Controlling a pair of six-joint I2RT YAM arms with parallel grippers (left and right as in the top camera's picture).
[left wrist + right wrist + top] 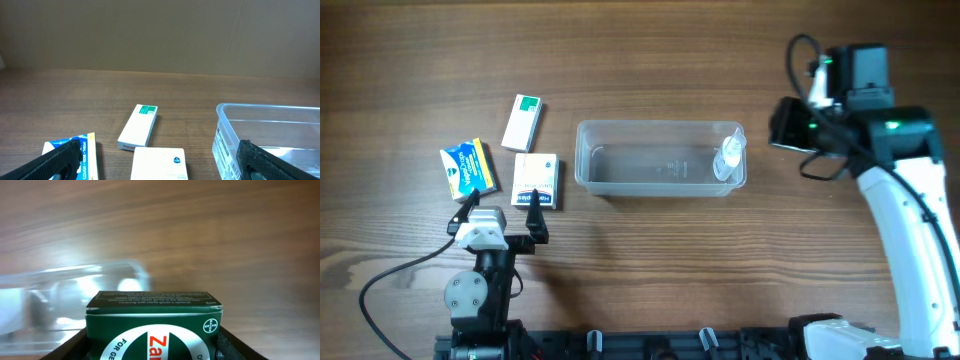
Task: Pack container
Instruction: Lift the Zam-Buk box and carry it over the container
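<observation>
Green box (155, 330) is clamped in the right hand (788, 122), with the container (660, 190) set on the desk (640, 60) just to its left, long axis pointed at it, while the left hand (503, 208) is held wide, empty.

1 container (660, 124), 1 small clear bottle (729, 158). 4 small boxes: white-green box (522, 122), blue-yellow box (468, 169), white-blue box (536, 180), dark green box (155, 325)

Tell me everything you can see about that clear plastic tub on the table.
The container is a clear, colourless plastic tub, rectangular with rounded corners and a rim. It sits upright and lidless on the wooden table. Inside, only a small clear bottle rests at its right end. Nothing else touches it.
</observation>
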